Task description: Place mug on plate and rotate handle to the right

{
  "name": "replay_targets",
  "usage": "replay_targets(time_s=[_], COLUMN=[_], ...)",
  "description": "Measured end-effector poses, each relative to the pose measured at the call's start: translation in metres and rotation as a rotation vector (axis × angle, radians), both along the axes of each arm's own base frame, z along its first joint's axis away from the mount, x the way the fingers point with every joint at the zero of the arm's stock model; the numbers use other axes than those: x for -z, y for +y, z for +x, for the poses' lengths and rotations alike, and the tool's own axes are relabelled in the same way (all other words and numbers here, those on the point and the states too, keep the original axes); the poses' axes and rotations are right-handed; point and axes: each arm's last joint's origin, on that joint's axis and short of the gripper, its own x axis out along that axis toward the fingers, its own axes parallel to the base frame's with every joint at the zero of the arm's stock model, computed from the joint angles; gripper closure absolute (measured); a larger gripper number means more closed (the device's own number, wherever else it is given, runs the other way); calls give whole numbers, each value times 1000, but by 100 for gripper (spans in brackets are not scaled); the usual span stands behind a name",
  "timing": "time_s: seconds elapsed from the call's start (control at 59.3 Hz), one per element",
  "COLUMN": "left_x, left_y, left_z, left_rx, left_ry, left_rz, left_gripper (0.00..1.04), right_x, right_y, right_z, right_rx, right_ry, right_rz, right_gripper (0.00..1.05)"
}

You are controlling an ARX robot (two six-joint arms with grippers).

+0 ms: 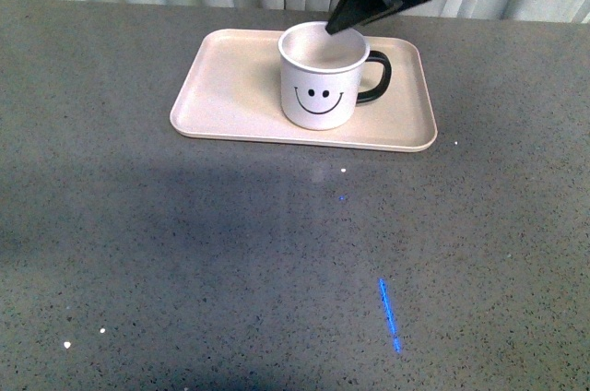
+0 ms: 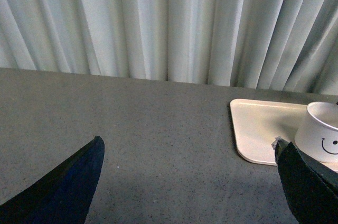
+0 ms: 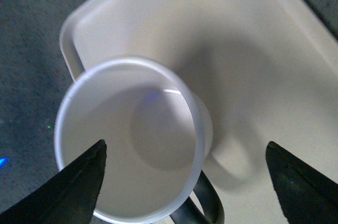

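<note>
- The plate (image 1: 230,87) lies flat on the grey table (image 1: 184,253), its long sides running across the front view. Its far edge is near the pale curtain (image 2: 158,23).
- The mug (image 1: 320,77) stands upright on the plate, right of the plate's middle. It sits fully inside the low rim, with bare plate showing all round its base.
- The smiley face on the mug looks toward the plate's near long edge.
- The handle (image 1: 378,76) sticks out toward the plate's right short end, over the plate's surface and short of its rim.
- The right gripper (image 3: 185,145) hangs above the plate, over the mug's open mouth. Its fingers (image 3: 79,187) are spread wide, wider than the mug, and they grip nothing.
- In the front view a dark fingertip of that gripper sits at the far side of the mug's rim. Whether it touches the rim I cannot tell.
- The mug's inside is white and shows no contents.
- The left gripper (image 2: 188,140) is off the plate, over bare table beyond one of the plate's short ends. Its fingers are also spread wide and hold nothing.
- One left finger overlaps the near long edge of the plate in the left wrist view, with the mug just behind it.
- A thin blue streak of light (image 1: 389,313) lies on the table, well apart from the plate's near edge.
</note>
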Motion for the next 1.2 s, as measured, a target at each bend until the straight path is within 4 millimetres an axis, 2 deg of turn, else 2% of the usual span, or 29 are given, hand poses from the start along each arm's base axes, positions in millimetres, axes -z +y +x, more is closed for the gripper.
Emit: replay_targets(time_s=[0.051, 0.101, 0.219, 0.371, 0.455, 0.523, 0.573, 0.59, 0.641, 0.708, 0.843, 0.978, 1.197], left_x=[0, 0, 0, 0, 0, 0, 0, 0, 0, 0, 0, 0, 0], left_y=[0, 0, 0, 0, 0, 0, 0, 0, 0, 0, 0, 0, 0], left_z=[0, 0, 0, 0, 0, 0, 0, 0, 0, 0, 0, 0, 0], left_rx=[0, 0, 0, 0, 2, 0, 0, 0, 0, 0, 0, 0, 0], left_ry=[0, 0, 0, 0, 0, 0, 0, 0, 0, 0, 0, 0, 0], left_rz=[0, 0, 0, 0, 0, 0, 0, 0, 0, 0, 0, 0, 0], left_gripper=[9, 9, 9, 9, 9, 9, 9, 9, 9, 9, 9, 9, 9], right_x=[-13, -26, -69, -100, -93, -72, -62, -58, -53, -49, -28, -11, -4], right_y=[0, -1, -4, -4, -5, -11, -15, -19, -25, -32, -37, -42, -52], right_z=[-1, -3, -23, -40, -45, -65, -80, -93, -125, -164, -209, -242, -285], right_rx=[-6, -15, -33, -11, 340, 656, 772, 823, 869, 894, 903, 888, 908], right_ry=[-32, -71, -207, -290, -507, -641, -731, -805, -917, -969, -936, -900, -912], right_rz=[38, 68, 114, 110, -74, -59, -7, 51, 159, 219, 223, 218, 214], right_gripper=[8, 9, 9, 10, 23, 35, 42, 47, 60, 76, 100, 103, 103])
